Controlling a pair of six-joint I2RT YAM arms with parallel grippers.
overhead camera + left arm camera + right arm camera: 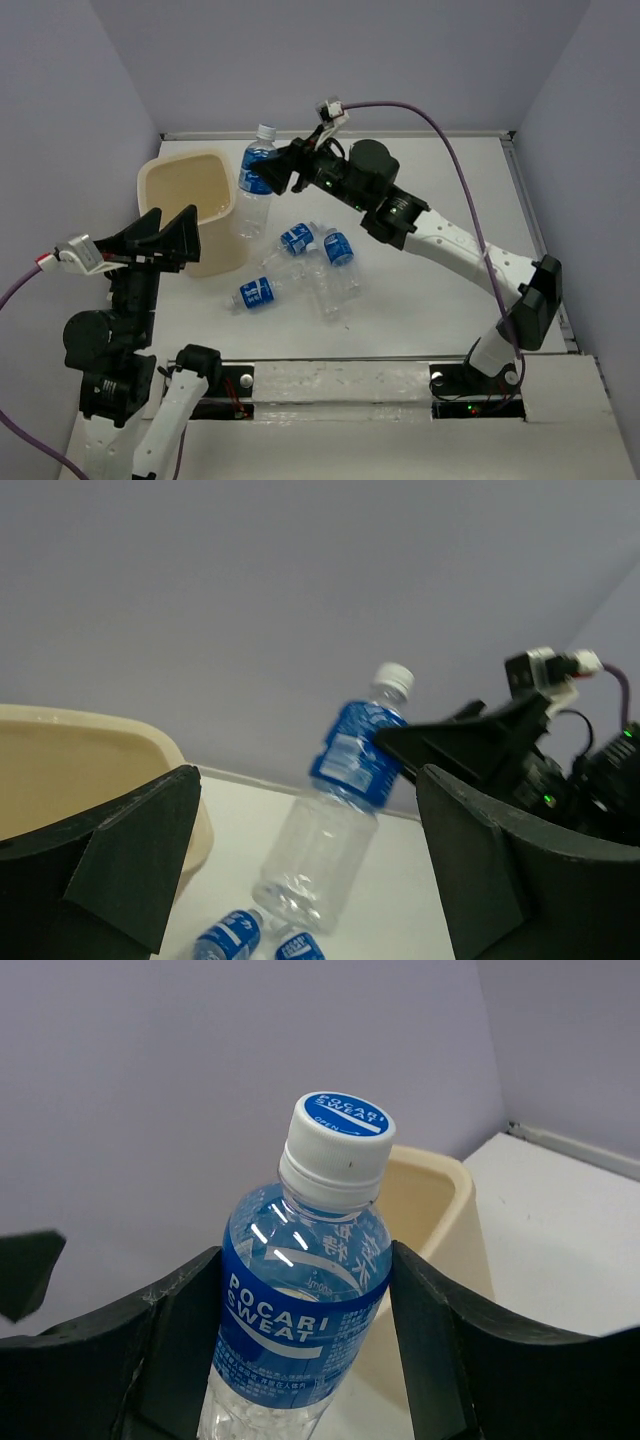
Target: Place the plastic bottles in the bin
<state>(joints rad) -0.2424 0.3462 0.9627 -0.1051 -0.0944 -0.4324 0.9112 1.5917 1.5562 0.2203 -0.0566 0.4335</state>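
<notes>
Here, the right end effector (270, 172) is clamped on one upright plastic bottle (252, 205) just beside the bin (218, 250); the left end effector (170, 238) gapes wide, empty; other bottles (258, 292) lie loose on the worktop (430, 300) nearby.

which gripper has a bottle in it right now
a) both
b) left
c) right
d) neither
c: the right gripper is closed around the blue label of an upright bottle beside the bin, while the left gripper is open with nothing between its fingers.
</notes>
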